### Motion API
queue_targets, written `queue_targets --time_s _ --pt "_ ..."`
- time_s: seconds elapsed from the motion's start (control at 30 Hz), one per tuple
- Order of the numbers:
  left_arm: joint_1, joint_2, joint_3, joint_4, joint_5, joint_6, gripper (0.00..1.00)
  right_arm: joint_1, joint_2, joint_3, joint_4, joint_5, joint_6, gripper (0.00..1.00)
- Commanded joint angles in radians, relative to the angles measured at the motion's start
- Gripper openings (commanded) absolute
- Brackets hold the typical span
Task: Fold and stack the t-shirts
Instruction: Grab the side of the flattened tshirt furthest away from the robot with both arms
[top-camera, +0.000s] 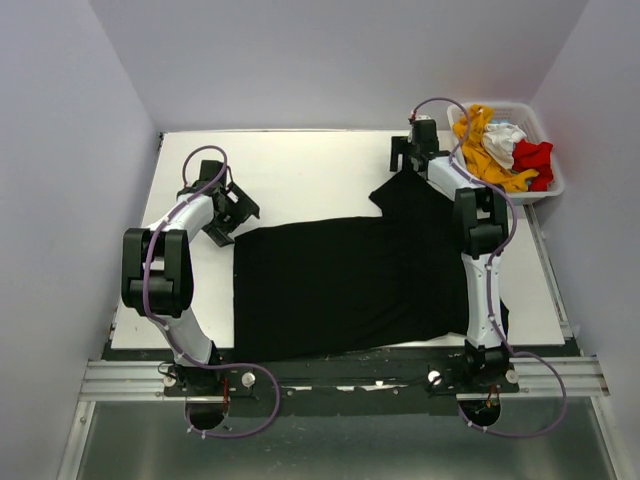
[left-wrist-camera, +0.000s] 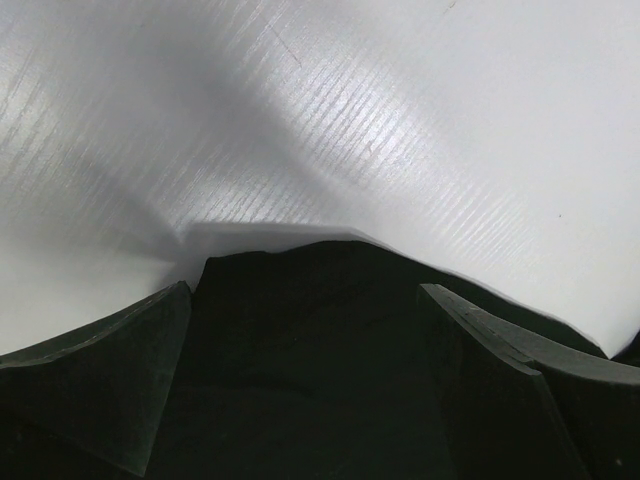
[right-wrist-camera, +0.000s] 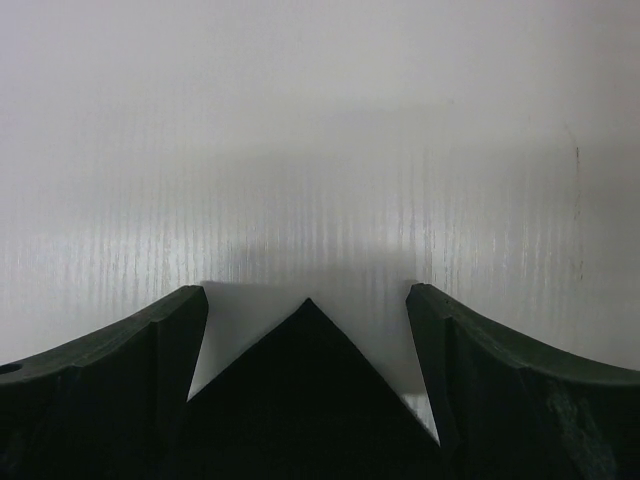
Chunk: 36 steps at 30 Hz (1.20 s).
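The large black t-shirt (top-camera: 350, 275) lies spread flat on the white table. My left gripper (top-camera: 235, 212) is open at the shirt's upper left corner; in the left wrist view the black cloth (left-wrist-camera: 310, 340) lies between the spread fingers (left-wrist-camera: 110, 370). My right gripper (top-camera: 410, 155) is open at the shirt's far right corner; in the right wrist view a pointed tip of black cloth (right-wrist-camera: 305, 390) sits between the spread fingers (right-wrist-camera: 480, 370). The orange-yellow (top-camera: 480, 150), white (top-camera: 503, 135) and red (top-camera: 533, 158) t-shirts lie bunched in the basket.
A white plastic slatted basket (top-camera: 552, 187) stands at the table's far right corner. Grey walls close in the left, back and right. A metal rail (top-camera: 340, 378) runs along the near edge by the arm bases.
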Motion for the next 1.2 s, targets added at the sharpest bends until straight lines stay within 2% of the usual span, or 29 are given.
queue_targets --time_s 0.0,0.1,0.17,0.3,0.37,0.47,0.73,1.0,1.07,1.17 --pt "-0.004 0.011 0.031 -0.01 0.011 -0.004 0.98 -0.003 -0.048 -0.087 -0.094 -0.002 -0.013 0.86" --pt "-0.005 0.012 0.034 -0.011 0.011 -0.009 0.98 -0.003 -0.066 -0.116 -0.111 -0.004 -0.014 0.71" --pt "-0.006 0.012 0.036 -0.012 0.017 -0.009 0.99 -0.003 -0.075 -0.127 -0.113 0.055 -0.011 0.58" --pt "-0.016 0.008 0.046 -0.017 0.024 -0.018 0.99 -0.003 -0.101 -0.144 -0.109 0.139 -0.023 0.38" --pt "-0.025 0.015 0.065 -0.031 0.014 -0.023 0.99 -0.003 -0.112 -0.151 -0.105 0.129 -0.031 0.17" --pt "-0.038 0.036 0.1 -0.054 0.009 -0.024 0.98 -0.003 -0.126 -0.158 -0.097 0.126 -0.036 0.01" --pt "-0.081 0.089 0.196 -0.115 -0.026 -0.029 0.98 -0.013 -0.118 -0.118 -0.056 0.243 -0.114 0.01" --pt "-0.088 0.179 0.308 -0.185 -0.056 -0.041 0.99 -0.02 -0.124 -0.081 -0.035 0.168 -0.213 0.01" --pt "-0.094 0.196 0.341 -0.238 -0.115 -0.056 0.99 -0.022 -0.123 -0.074 -0.027 0.186 -0.223 0.01" --pt "-0.094 0.204 0.363 -0.264 -0.13 -0.075 0.99 -0.033 -0.118 -0.064 -0.02 0.206 -0.241 0.01"
